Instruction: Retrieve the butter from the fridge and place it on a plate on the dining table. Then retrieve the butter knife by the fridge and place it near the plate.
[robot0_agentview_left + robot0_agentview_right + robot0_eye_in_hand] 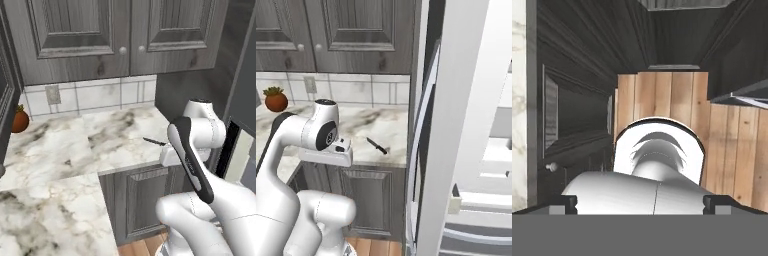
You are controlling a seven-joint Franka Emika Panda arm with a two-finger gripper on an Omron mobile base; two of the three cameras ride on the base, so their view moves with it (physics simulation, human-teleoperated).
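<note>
Here the marble worktop [60, 145] runs white with brown veins under dark grey panelled wall cabinets [80, 35], backed by pale tiles with a small outlet plate [52, 94]. The butter knife [376, 145] lies flat on that worktop close to its front edge and near the end by the fridge [466, 125]; in the left base view the knife [154, 141] is partly covered by the white arm. A round reddish-brown pot with a green plant [276, 99] sits well apart from the knife, back by the tiles. The fridge's grey door stands open, pale shelves showing inside, though I cannot make out what is on them. Below the worktop is a dark panelled cabinet door [366, 200], and a strip of wooden floor [672, 105] shows beneath.

The end effector [640, 204] points down at that floor, its two dark fingertips [564, 204] spread wide at the edges of the hand view and holding nothing.

No writing or brand mark is readable anywhere.
</note>
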